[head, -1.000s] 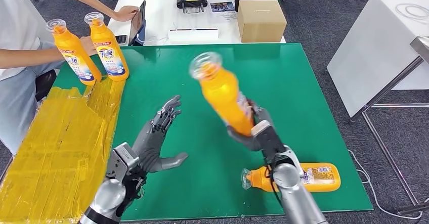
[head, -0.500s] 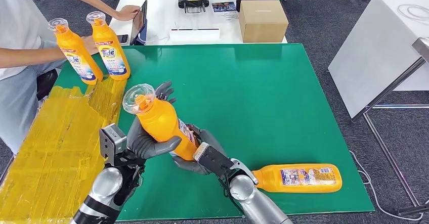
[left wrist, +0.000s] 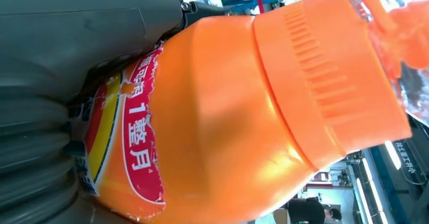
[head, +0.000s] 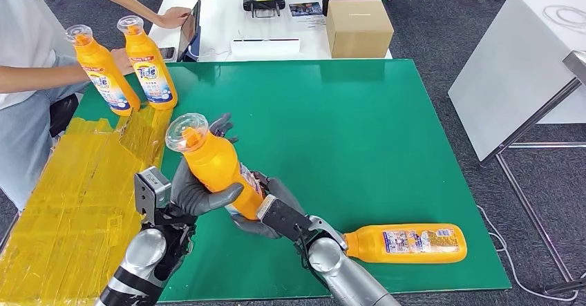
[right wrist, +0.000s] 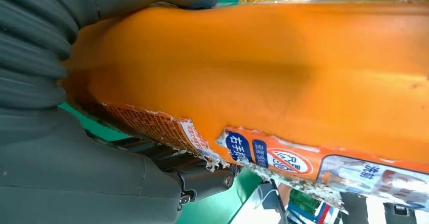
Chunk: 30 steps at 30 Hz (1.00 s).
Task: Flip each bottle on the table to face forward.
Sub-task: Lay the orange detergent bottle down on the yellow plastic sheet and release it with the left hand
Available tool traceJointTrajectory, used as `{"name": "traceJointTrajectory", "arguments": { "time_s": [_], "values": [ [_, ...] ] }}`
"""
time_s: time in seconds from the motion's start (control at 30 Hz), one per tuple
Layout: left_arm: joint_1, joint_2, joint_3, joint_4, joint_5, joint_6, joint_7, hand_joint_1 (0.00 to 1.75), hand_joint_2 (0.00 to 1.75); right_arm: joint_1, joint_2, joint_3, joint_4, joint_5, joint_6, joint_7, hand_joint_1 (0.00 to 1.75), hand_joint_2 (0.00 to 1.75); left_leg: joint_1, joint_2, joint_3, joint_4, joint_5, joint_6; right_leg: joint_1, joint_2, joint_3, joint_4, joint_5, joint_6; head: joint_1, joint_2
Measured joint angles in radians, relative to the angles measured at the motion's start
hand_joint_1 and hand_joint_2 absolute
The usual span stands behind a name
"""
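Observation:
An orange detergent bottle [head: 215,164] with a clear cap is held upright and tilted over the green mat [head: 387,133], gripped from both sides. My left hand [head: 197,194] wraps its middle from the left; my right hand [head: 271,213] holds its lower part from the right. Up close, the same orange bottle [left wrist: 227,123] shows a torn red label against my left hand [left wrist: 55,82], and the orange bottle [right wrist: 283,77] lies against my right hand [right wrist: 66,133]. Another orange bottle [head: 408,242] lies flat near the mat's front right. Two upright bottles [head: 148,64] [head: 102,71] stand at the far left.
A person's arm [head: 41,78] passes behind the two upright bottles; another arm [head: 124,2] rests on the white table [head: 207,23] behind. A cardboard box [head: 358,28] sits there. Yellow taped surface [head: 69,202] covers the left side.
My right hand carried the bottle from the mat's middle down and left; my left hand closed around it. In the last half second the bottle barely shifted.

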State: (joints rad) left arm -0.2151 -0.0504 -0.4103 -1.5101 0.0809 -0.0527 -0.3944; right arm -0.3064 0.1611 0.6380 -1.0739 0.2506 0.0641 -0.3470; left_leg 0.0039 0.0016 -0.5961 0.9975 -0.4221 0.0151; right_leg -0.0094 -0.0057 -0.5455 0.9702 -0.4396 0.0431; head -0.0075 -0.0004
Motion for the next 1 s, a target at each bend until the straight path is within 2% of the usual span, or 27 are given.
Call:
{"name": "traceJointTrajectory", "arguments": {
  "time_s": [0.47,0.5,0.6,0.63,0.73,0.87,1.0],
  "values": [
    [0.003,0.0,0.011,0.009,0.016,0.012,-0.004,1.75,1.75,0.008,-0.001,0.004,0.003,-0.005,-0.041,-0.01,1.75,1.75,0.0,0.0,0.0,0.0,0.0,0.0,0.0,0.0,0.0,0.0,0.0,0.0,0.0,0.0],
    [0.003,0.0,0.013,0.009,0.016,0.012,-0.004,1.75,1.75,0.01,-0.001,0.004,-0.001,-0.006,-0.046,-0.012,1.45,1.75,0.0,0.0,0.0,0.0,0.0,0.0,0.0,0.0,0.0,0.0,0.0,0.0,0.0,0.0],
    [0.003,-0.001,0.018,0.009,0.015,0.014,-0.008,1.75,1.75,0.018,-0.004,0.003,-0.017,-0.006,-0.06,-0.019,0.14,1.75,0.0,0.0,0.0,0.0,0.0,0.0,0.0,0.0,0.0,0.0,0.0,0.0,0.0,0.0],
    [0.003,-0.001,0.02,0.009,0.011,0.018,-0.01,1.75,1.75,0.023,-0.005,0.002,-0.025,-0.006,-0.065,-0.022,0.0,1.75,0.0,0.0,0.0,0.0,0.0,0.0,0.0,0.0,0.0,0.0,0.0,0.0,0.0,0.0],
    [0.003,0.002,0.032,0.0,-0.048,0.072,-0.027,1.75,1.75,0.052,-0.013,-0.008,-0.074,-0.012,-0.092,-0.047,0.0,1.75,0.0,0.0,-0.001,0.0,0.0,0.0,0.0,0.0,0.0,0.0,0.0,0.0,0.0,0.0],
    [0.002,0.028,0.081,-0.021,-0.249,0.232,-0.038,1.75,1.75,0.102,-0.034,-0.044,-0.192,-0.018,-0.124,-0.077,0.0,1.75,0.0,0.0,0.0,0.0,0.0,0.0,0.0,0.001,0.0,0.0,0.0,0.0,0.0,0.0],
    [0.001,0.056,0.129,-0.028,-0.291,0.265,-0.037,1.75,1.75,0.134,-0.054,-0.072,-0.275,-0.02,-0.129,-0.079,0.0,1.75,0.001,0.0,0.0,0.0,0.0,0.0,0.001,0.0,-0.001,0.0,0.0,0.0,0.0,0.0]
  ]
}}
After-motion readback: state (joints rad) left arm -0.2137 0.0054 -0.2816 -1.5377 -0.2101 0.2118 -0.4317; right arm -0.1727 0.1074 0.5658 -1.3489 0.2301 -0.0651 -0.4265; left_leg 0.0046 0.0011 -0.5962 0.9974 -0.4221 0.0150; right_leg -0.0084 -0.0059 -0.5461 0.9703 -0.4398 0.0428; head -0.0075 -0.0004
